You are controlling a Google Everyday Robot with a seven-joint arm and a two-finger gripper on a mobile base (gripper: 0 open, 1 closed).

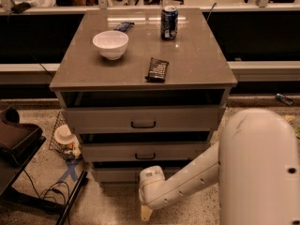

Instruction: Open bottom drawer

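The grey cabinet (140,60) has three flat-fronted drawers with black bar handles. The bottom drawer (112,174) is the lowest one, just above the floor, and looks closed or nearly closed. Its handle is hidden behind my white wrist (151,181). My gripper (146,213) hangs below the wrist, low in front of the bottom drawer and close to the floor, mostly hidden by the arm. The top drawer (140,118) and middle drawer (140,151) stand above it.
On the cabinet top are a white bowl (110,44), a soda can (169,22), a black bar (157,69) and a dark packet (123,26). A wire basket (63,139) and cables lie on the floor at left, beside a dark case on a raised black stand. My large arm link (260,168) fills the lower right.
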